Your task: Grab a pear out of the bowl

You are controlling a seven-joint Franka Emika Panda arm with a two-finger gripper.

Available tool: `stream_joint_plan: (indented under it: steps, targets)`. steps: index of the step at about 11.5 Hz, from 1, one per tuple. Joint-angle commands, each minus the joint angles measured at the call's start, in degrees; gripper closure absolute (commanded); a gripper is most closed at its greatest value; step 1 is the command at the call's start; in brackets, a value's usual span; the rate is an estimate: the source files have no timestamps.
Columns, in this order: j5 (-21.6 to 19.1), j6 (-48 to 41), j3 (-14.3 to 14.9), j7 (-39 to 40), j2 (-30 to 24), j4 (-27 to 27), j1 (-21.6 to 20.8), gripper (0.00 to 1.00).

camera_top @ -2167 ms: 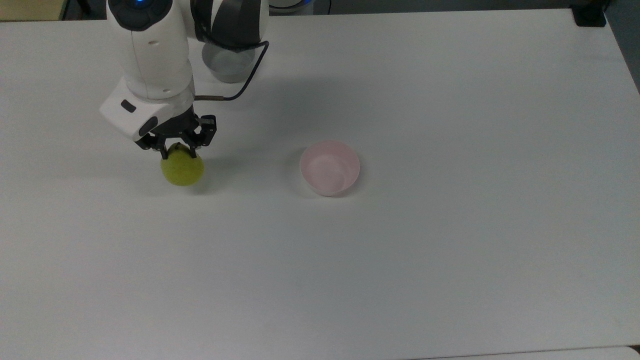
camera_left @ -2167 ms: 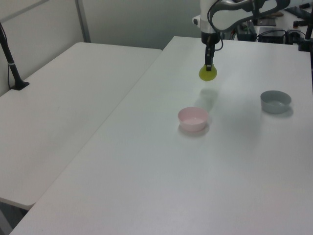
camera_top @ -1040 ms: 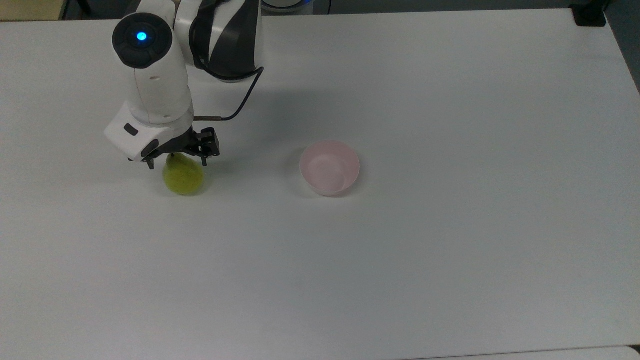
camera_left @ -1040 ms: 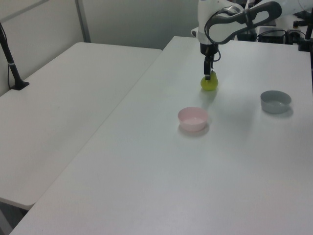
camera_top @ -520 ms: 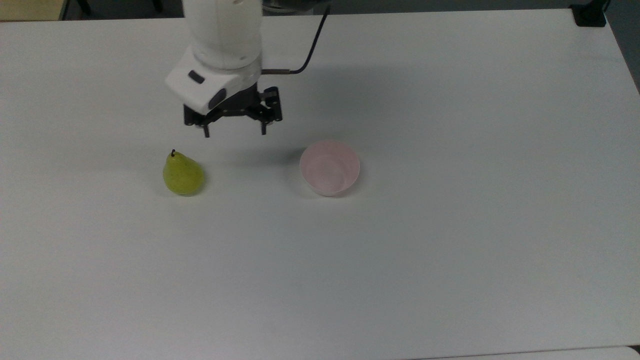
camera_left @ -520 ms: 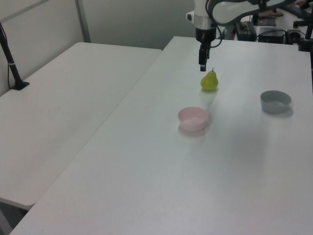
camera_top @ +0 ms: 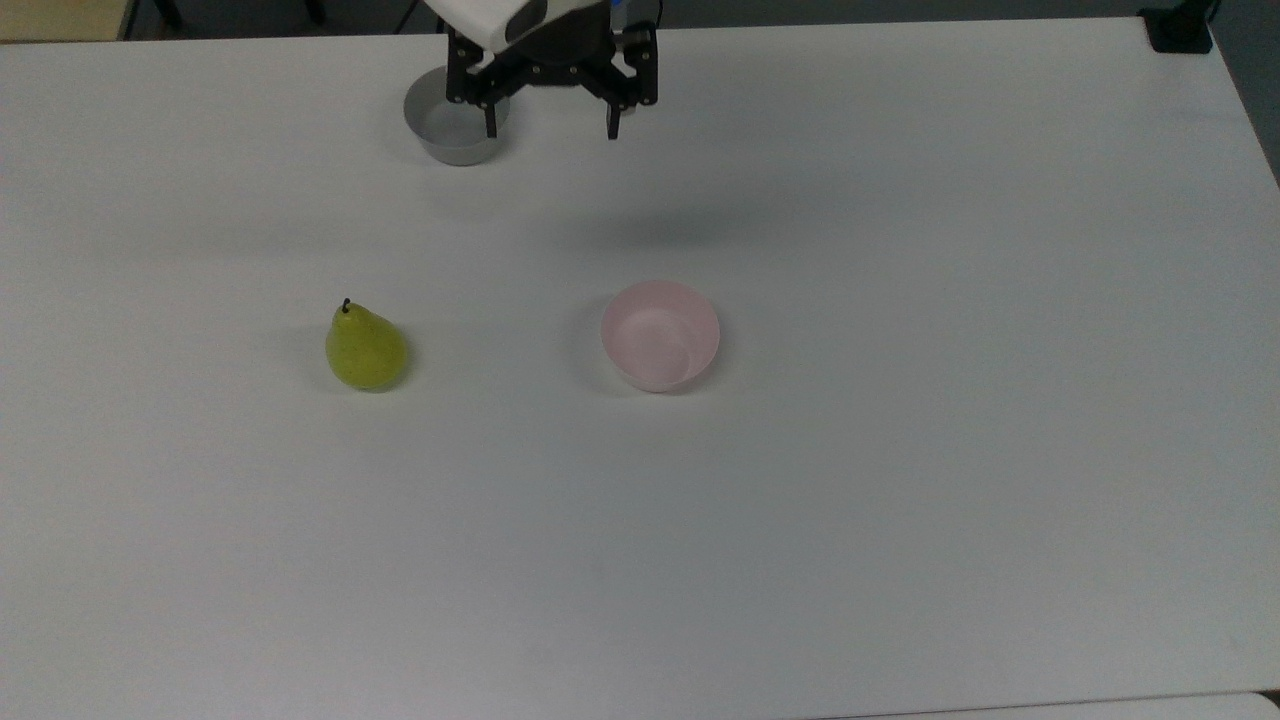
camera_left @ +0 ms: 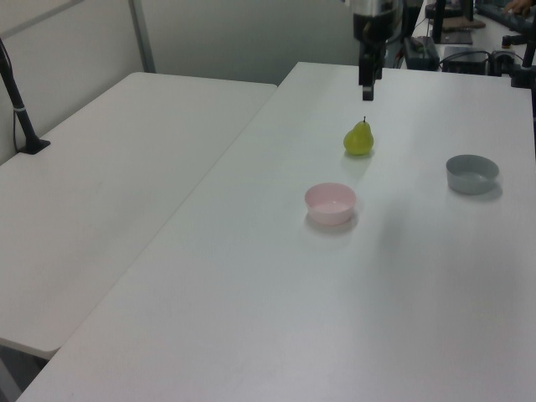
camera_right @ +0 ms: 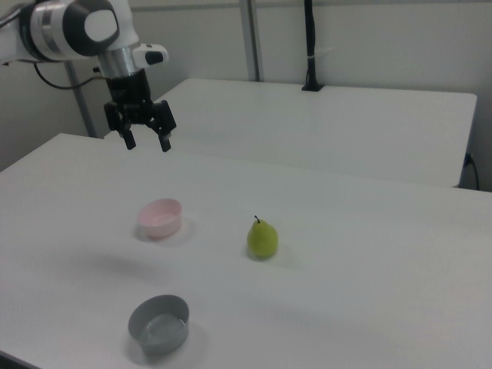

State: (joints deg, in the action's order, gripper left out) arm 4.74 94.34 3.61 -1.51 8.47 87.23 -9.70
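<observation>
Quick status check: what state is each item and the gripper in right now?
pear: upright on the table, stem up, outside both bowls, free of the jaws.
pink bowl: upright, empty.
grey bowl: upright, empty.
gripper: raised above the table, jaws open, holding nothing.

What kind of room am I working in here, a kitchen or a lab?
Most likely a lab or test workspace, not a kitchen. The pear and two bowls sit on a plain white table, a second bare table stands alongside, and a black pole is clamped to its far edge.
</observation>
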Motion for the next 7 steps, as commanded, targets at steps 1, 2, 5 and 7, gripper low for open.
stream_joint_plan:
  steps: [1, 2, 5, 7]
  targets:
    - [0.10, -2.05, -0.98, -1.04, -6.08, 3.64, 3.18, 0.00]
    - [0.10, -1.96, -1.59, -0.78, -6.70, 4.17, 4.41, 0.00]
    - [0.10, -1.61, -3.26, -0.43, -7.06, 4.18, 6.97, 0.00]
    - [0.10, -1.70, -3.18, -0.43, -7.06, 4.09, 6.88, 0.00]
